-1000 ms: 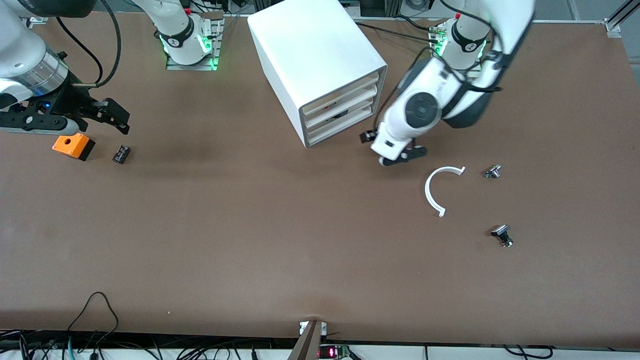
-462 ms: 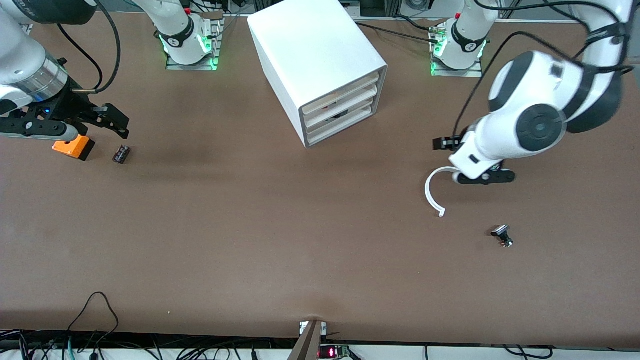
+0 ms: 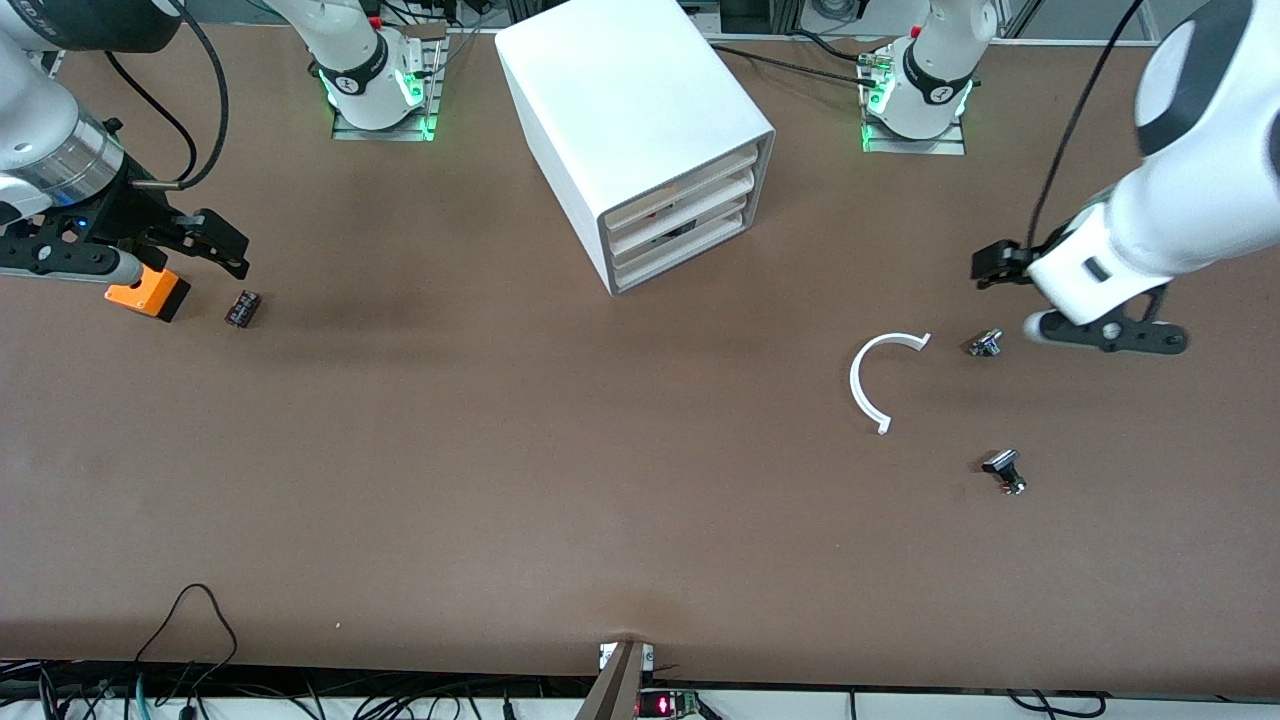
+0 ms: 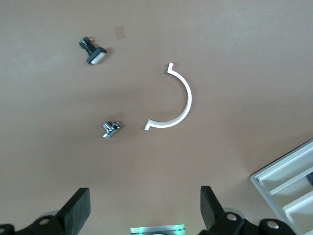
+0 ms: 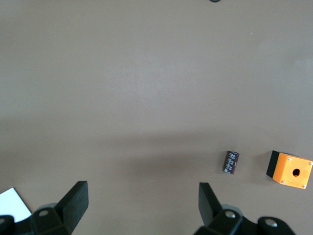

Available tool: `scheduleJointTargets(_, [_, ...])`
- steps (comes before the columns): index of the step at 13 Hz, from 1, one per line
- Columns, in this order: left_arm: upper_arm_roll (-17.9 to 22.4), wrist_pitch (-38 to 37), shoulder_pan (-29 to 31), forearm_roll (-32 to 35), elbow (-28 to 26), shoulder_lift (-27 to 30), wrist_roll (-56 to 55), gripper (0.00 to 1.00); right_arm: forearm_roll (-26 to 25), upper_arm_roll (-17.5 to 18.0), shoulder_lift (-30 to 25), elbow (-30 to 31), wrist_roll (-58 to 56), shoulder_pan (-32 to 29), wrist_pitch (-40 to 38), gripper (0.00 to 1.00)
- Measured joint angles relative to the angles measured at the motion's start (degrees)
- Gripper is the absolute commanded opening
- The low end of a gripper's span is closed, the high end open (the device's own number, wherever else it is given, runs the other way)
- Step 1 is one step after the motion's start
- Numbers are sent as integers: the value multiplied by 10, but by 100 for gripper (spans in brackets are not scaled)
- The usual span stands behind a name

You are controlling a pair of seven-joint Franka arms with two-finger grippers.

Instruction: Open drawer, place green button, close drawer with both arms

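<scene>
The white cabinet (image 3: 625, 110) stands at the middle of the table near the arms' bases. Its lowest drawer (image 3: 682, 252) sits pushed in, level with the two above it; a corner of the cabinet (image 4: 293, 181) shows in the left wrist view. No green-capped button is in view. My left gripper (image 3: 1010, 298) is open and empty, over the table at the left arm's end, beside a small silver part (image 3: 986, 343). In its wrist view the left gripper (image 4: 145, 208) holds nothing. My right gripper (image 3: 225, 245) is open and empty at the right arm's end; the right wrist view (image 5: 142, 203) shows an orange box and a black cylinder beyond its fingers.
A white C-shaped strip (image 3: 870, 380) (image 4: 178, 100) lies between the cabinet and the silver part (image 4: 111, 129). A second silver-and-black part (image 3: 1003, 468) (image 4: 94, 51) lies nearer the camera. An orange box (image 3: 150, 293) (image 5: 290, 170) and a black cylinder (image 3: 242, 307) (image 5: 231, 162) lie by the right gripper.
My left gripper has swung away from the cabinet's front, across the C-shaped strip, toward the left arm's end of the table. My right gripper has drifted slightly toward its end.
</scene>
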State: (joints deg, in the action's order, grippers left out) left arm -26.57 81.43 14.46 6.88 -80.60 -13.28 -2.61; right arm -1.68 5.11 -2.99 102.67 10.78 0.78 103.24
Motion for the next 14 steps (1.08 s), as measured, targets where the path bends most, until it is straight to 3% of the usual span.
scheduleJointTargets(2, [43, 21, 4, -29, -1, 16, 70, 99, 0, 0, 0, 0, 0, 1, 0, 100])
scheduleJointTargets(5, [202, 59, -84, -90, -36, 43, 137, 99, 0, -1, 0, 0, 0, 1, 0, 100])
scheduleJointTargets(6, [234, 83, -116, -92, -62, 62, 137, 99, 0, -1, 0, 0, 0, 1, 1, 100])
scheduleJointTargets(10, [266, 261, -166, -92, -205, 151, 134, 99, 0, -1, 1, 0, 0, 2, 5, 100])
scheduleJointTargets(12, [271, 256, -166, -92, -225, 170, 134, 99, 0, -1, 1, 0, 0, 3, 10, 100])
scheduleJointTargets(14, [273, 227, -165, -92, -213, 169, 134, 99, 0, -1, 2, 0, 0, 3, 12, 100])
